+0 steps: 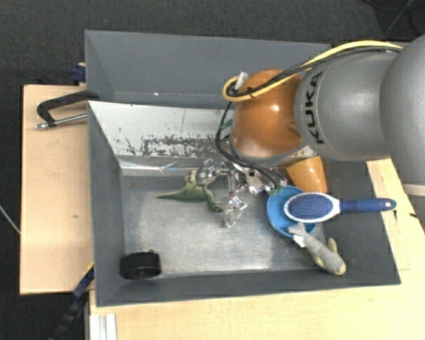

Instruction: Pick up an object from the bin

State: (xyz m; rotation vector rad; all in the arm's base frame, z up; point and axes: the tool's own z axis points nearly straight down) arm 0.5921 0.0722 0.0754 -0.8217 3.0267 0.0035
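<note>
A green toy dinosaur (189, 193) lies in the middle of the bin floor, its tail pointing left. My gripper (221, 190) is low over the dinosaur's right end. Its metal fingers stand open, one behind the toy and one (232, 208) in front of it, with the toy's front part between them. Just right of the gripper sits a blue round brush (310, 207) with a white rim, its blue handle pointing right.
A blue disc-like thing (276, 214) lies under the brush. A grey fish-shaped toy (324, 253) lies near the front right. A black wheel (140, 264) sits in the front left corner. An orange rounded thing (310, 176) shows beneath the arm.
</note>
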